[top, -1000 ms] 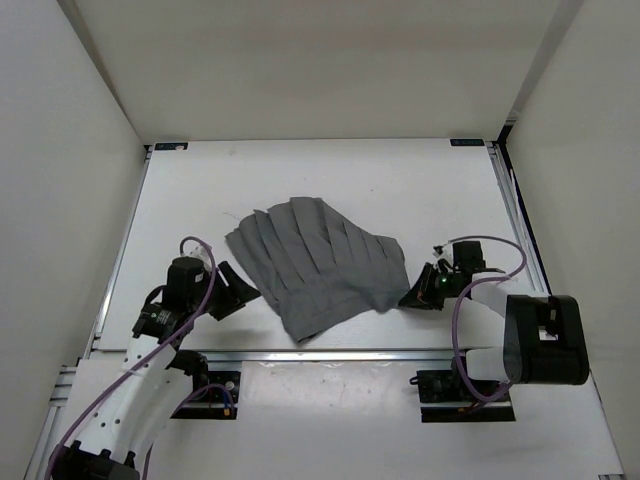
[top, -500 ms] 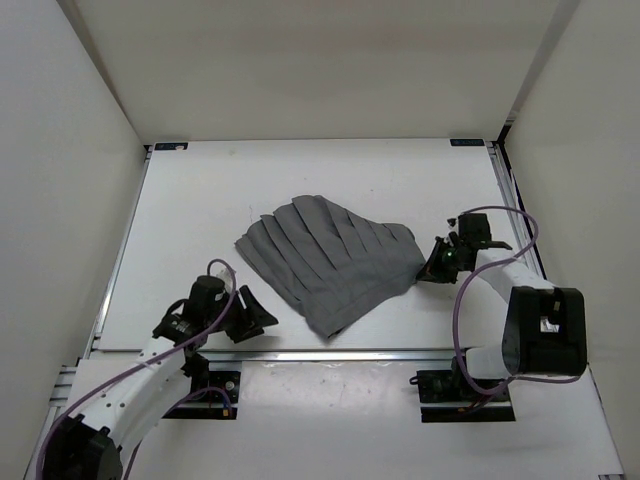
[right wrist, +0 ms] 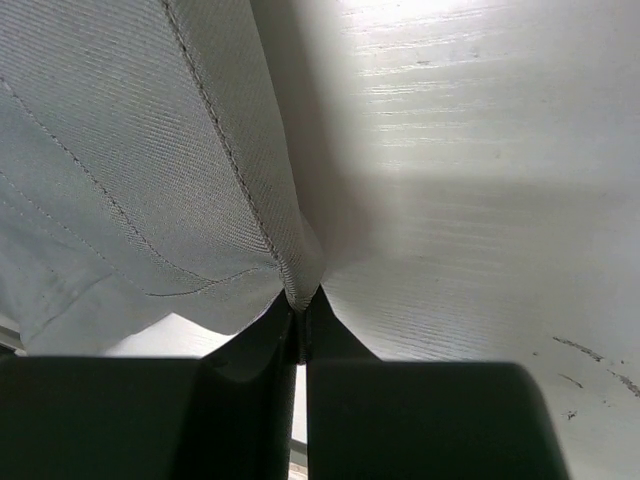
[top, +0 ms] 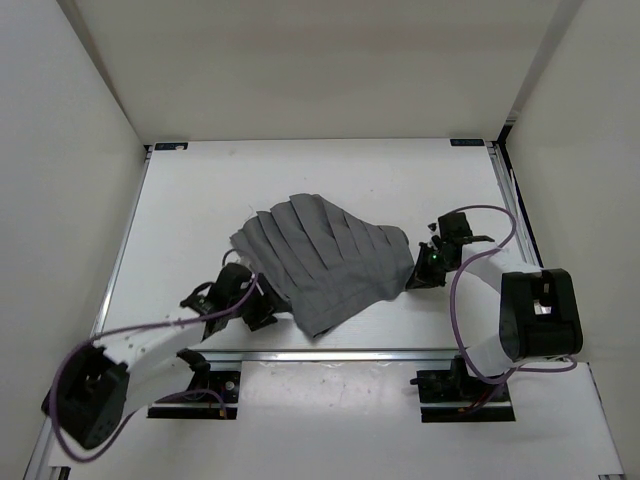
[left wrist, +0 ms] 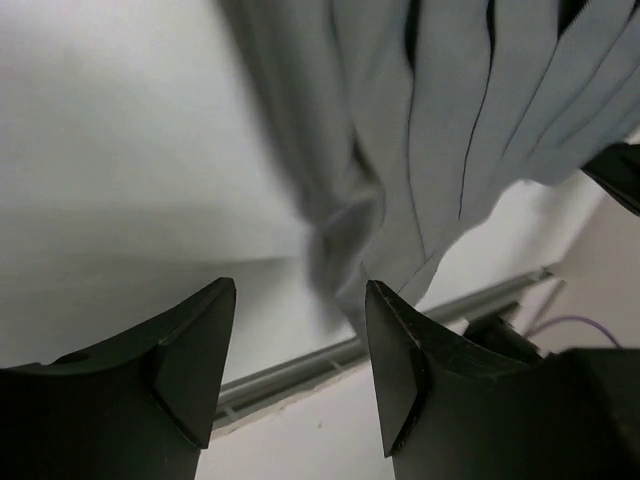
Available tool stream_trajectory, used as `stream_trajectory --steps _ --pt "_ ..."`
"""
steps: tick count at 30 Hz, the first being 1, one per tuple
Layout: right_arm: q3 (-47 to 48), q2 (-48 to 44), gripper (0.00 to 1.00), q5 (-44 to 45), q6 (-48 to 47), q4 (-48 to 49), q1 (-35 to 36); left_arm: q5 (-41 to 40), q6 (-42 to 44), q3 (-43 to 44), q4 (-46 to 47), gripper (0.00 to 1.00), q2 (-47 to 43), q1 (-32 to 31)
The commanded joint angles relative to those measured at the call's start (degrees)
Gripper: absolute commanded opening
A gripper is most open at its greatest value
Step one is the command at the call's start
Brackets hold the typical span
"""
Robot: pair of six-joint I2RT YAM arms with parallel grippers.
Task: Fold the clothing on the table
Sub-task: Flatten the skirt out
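We've got the pleated dark grey fabric garment mid flat white counter; our right claw stays clamped on its right edge, our left claw, tips apart, has slid up to its near corner.

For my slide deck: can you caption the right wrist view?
Right claw shut on a hem of the grey clothing, white table beyond.

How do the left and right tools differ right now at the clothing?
The left tool stands open and grips nothing; the right tool is shut, pinching the clothing by its hem. The left tool sits at the garment's near-left corner, the right tool at its right edge. Both are low over the table, facing the fabric.
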Motion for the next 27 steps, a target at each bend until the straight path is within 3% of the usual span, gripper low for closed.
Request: stream_trajectory --steps 1,4,9,18,23,27 --pt "2.5 0.5 0.0 1.1 -1.3 -1.7 0.5 -7.1 7.9 13.5 -3.2 0.65 11.2 -1.9" --pt "2.5 -0.4 0.0 1.1 -1.2 -1.1 -0.8 -8.4 9.3 18.2 -2.1 0.65 15.7 -2.4" --pt "1.4 -2.0 0.0 1.2 -1.1 -1.0 -1.5 -7.0 5.9 15.4 1.1 0.64 16.9 -2.2" --pt "1.1 -2.6 0.01 1.9 -1.8 -1.5 -2.9 -5.8 1.3 15.5 -7.0 0.64 16.9 -6.9" --pt "0.3 -2.6 0.0 2.1 -2.2 -1.1 -2.3 -4.7 -3.4 11.7 -3.2 0.64 15.2 -8.9" --pt "-0.1 -2.0 0.0 2.2 -2.3 -1.4 -2.8 -3.2 -4.3 11.1 0.2 0.64 20.4 -10.4"
